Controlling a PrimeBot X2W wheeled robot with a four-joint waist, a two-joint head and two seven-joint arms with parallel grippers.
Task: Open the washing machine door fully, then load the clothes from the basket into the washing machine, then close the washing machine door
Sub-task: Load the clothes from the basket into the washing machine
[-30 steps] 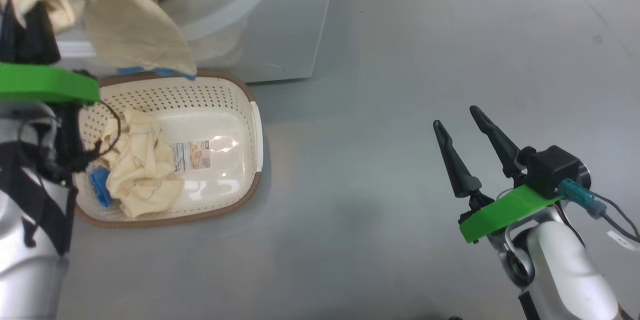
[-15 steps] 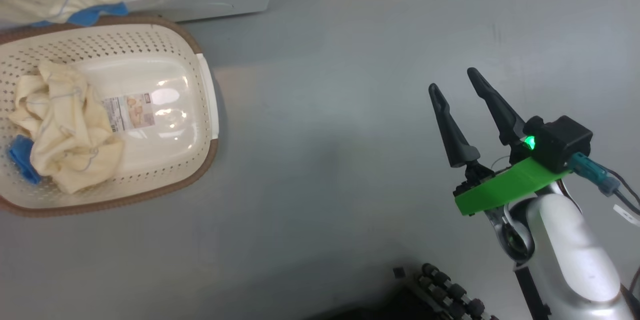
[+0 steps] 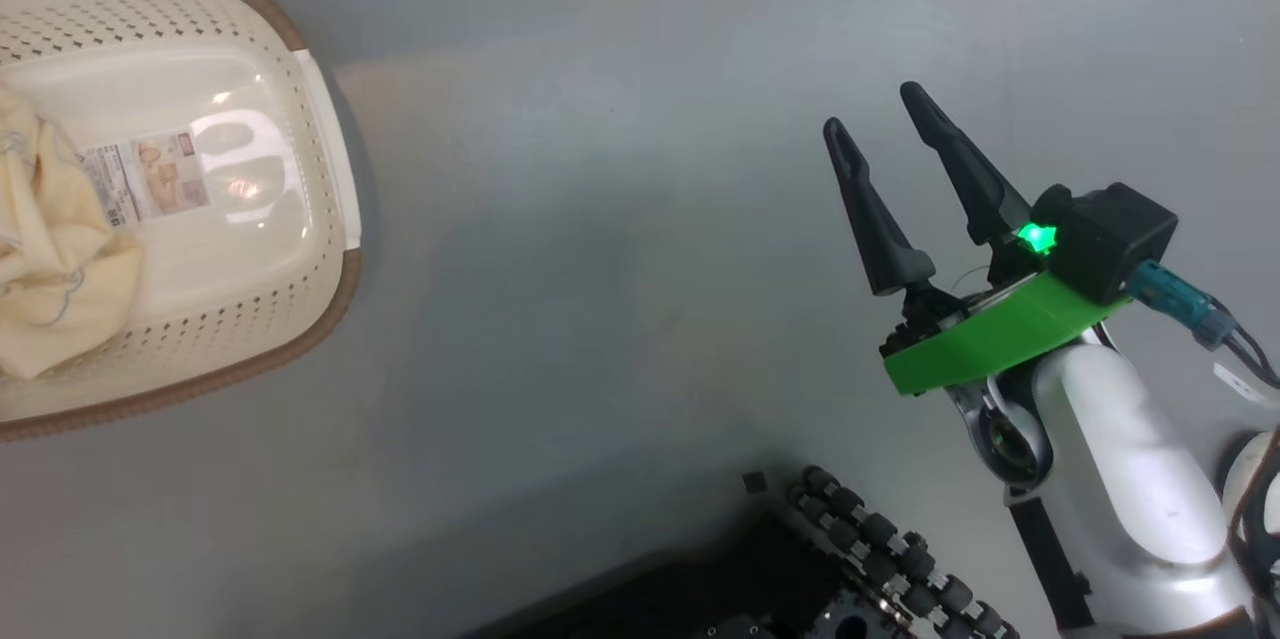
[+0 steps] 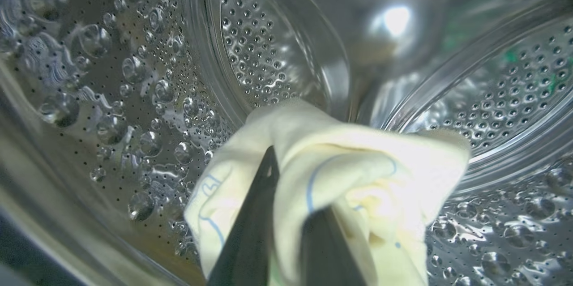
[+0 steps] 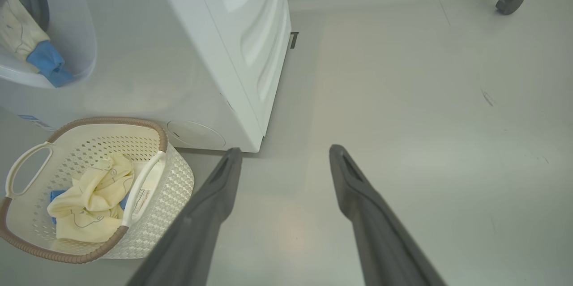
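My left hand (image 4: 291, 183), pinched shut on a cream garment (image 4: 358, 156), has now carried it from over the basket (image 3: 325, 169) into the steel drum (image 4: 268, 53), so I can drop it; another piece (image 3: 50, 259) waits in the basket, right hand (image 3: 872, 107) gaping, empty.

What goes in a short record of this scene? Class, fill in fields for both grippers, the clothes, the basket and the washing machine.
left gripper: shut on a cream garment inside the steel drum
right gripper: open, empty, above bare floor
basket: on the floor before the washing machine
clothes in basket: one crumpled cream piece
washing machine mouth: cream-and-blue fabric draped at its lip
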